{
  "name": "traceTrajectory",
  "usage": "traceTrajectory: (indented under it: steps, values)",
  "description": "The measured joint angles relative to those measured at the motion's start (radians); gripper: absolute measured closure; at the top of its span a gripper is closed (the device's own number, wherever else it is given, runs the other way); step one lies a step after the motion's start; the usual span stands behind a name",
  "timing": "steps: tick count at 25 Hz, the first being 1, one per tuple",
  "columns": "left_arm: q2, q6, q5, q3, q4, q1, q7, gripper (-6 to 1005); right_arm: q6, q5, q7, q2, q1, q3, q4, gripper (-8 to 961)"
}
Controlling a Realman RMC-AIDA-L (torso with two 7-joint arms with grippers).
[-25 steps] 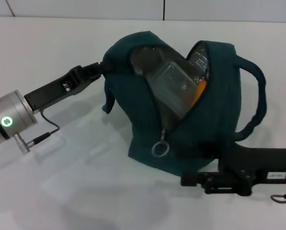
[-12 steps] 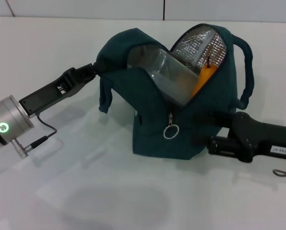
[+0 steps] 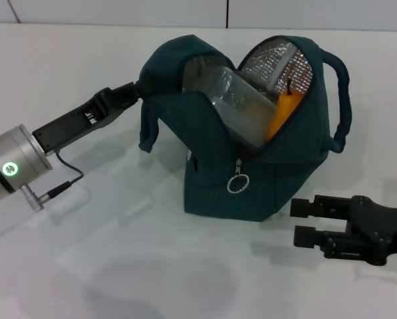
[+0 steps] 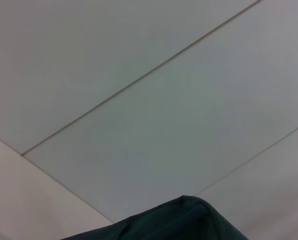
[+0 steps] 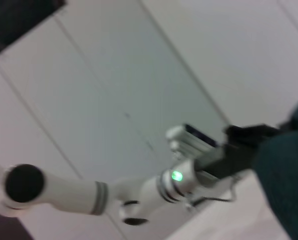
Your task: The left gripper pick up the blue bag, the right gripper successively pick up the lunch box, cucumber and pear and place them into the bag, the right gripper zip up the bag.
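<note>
**Bag open, right gripper clear**

The dark teal-blue soft fabric bag (image 3: 251, 179) stands on the white table (image 3: 118, 266), mouth unzipped, holding the clear plastic lunch box (image 3: 241, 106) and orange-yellow pear (image 3: 281, 113). The left gripper (image 3: 137, 91) pinches the bag's upper edge. The right gripper (image 3: 304, 221) sits just beside the bag's base, jaws parted, empty.

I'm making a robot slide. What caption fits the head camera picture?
Left gripper holds the open blue bag, lunch box inside; the open right gripper waits nearby.
</note>
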Motion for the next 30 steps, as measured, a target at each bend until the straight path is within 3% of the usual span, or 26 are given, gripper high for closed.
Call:
traceTrajectory:
  steps: [3, 6, 11, 30]
  values:
    - [0.000, 0.000, 0.000, 0.000, -0.006, -0.005, 0.000, 944, 0.076, -0.019, 0.007, 0.010, 0.004, -0.005, 0.000, 292]
    - [0.000, -0.001, 0.001, 0.000, -0.013, -0.007, 0.000, 944, 0.163, -0.061, 0.007, 0.040, 0.031, -0.007, -0.003, 292]
    - [0.000, -0.001, 0.001, 0.002, -0.013, -0.006, 0.000, 945, 0.232, -0.088, 0.006, 0.065, 0.065, -0.006, -0.009, 292]
    - [0.000, 0.007, 0.016, 0.010, -0.014, -0.001, 0.000, 945, 0.400, -0.053, -0.014, 0.081, 0.115, -0.005, -0.061, 292]
